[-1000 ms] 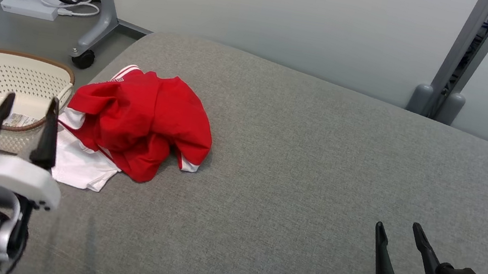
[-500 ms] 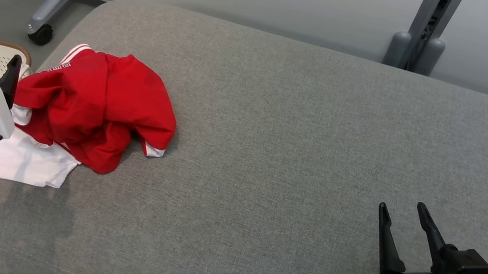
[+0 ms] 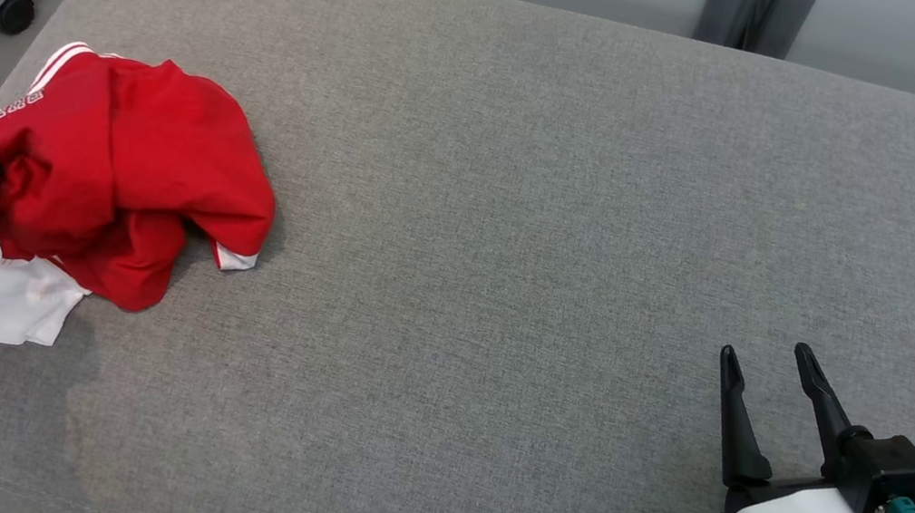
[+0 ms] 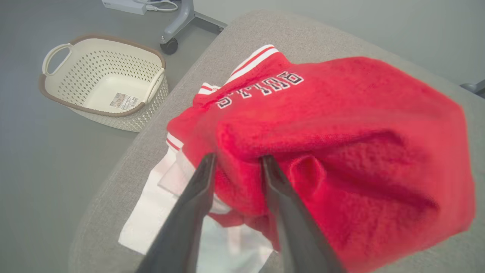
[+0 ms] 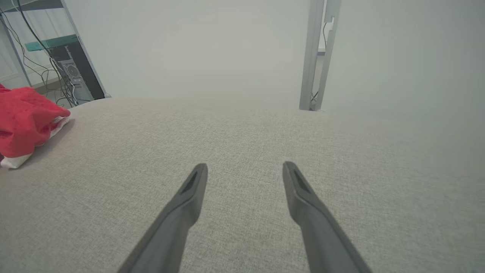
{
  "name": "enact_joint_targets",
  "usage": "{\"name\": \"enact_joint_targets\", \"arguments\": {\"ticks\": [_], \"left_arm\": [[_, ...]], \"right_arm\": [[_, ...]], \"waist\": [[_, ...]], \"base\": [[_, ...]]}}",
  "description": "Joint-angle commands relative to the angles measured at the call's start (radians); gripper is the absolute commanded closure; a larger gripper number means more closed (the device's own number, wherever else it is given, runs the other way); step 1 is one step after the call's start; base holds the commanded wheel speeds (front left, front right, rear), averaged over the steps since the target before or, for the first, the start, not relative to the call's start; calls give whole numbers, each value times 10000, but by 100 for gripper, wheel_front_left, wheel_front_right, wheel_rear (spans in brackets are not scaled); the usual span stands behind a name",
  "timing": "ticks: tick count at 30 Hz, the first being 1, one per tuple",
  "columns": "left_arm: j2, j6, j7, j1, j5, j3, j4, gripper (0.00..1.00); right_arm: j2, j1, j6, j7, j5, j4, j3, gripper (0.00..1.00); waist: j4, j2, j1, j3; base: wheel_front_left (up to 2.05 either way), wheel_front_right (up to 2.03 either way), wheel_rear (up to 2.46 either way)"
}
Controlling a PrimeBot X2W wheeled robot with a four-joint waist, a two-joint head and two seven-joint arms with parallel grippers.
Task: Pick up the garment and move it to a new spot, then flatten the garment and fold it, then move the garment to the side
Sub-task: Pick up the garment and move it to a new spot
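Well, the garment [image 3: 123, 167] sits crumpled at the left edge of the grey cushion [image 3: 520, 211], a white part spilling out on its near side. My left claw [image 4: 235, 167] is right on it, fingers spread astride a raised red fold with the rest of the heap beyond and to the right. I can't tell whether it is biting yet. The right claw [image 3: 764, 351] hangs spread wide over bare cushion at the near right, well apart. I judge the lift belongs to the left arm, carrying leftward.
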Motion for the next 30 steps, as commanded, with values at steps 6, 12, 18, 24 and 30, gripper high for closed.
{"name": "enact_joint_targets", "arguments": {"ticks": [6,12,18,24,30], "left_arm": [[283,64,-1410,-714,424,-222,350,100],[469,215,-2638,-1422,1055,-631,-21,100],[460,479,-3811,-2024,1797,-1145,-1179,100],[248,658,-4066,-1573,2297,-1746,-3352,100],[-218,1030,-3453,-29,2440,-2445,-6267,100]], "right_arm": [[-116,-101,19,-26,-46,-75,-209,0],[-78,25,19,-76,-62,-91,-401,0],[15,166,19,-152,-87,-151,-670,0],[132,259,19,-257,-56,-217,-879,0],[221,408,19,-338,5,-263,-1032,0]], "waist": [[-8,0,0,10],[119,0,0,-186],[136,0,0,-632],[-161,0,0,-948],[-782,0,0,-1058]], "base": [[0,0,0],[0,0,0],[0,0,0],[0,0,0],[0,0,0]]}}
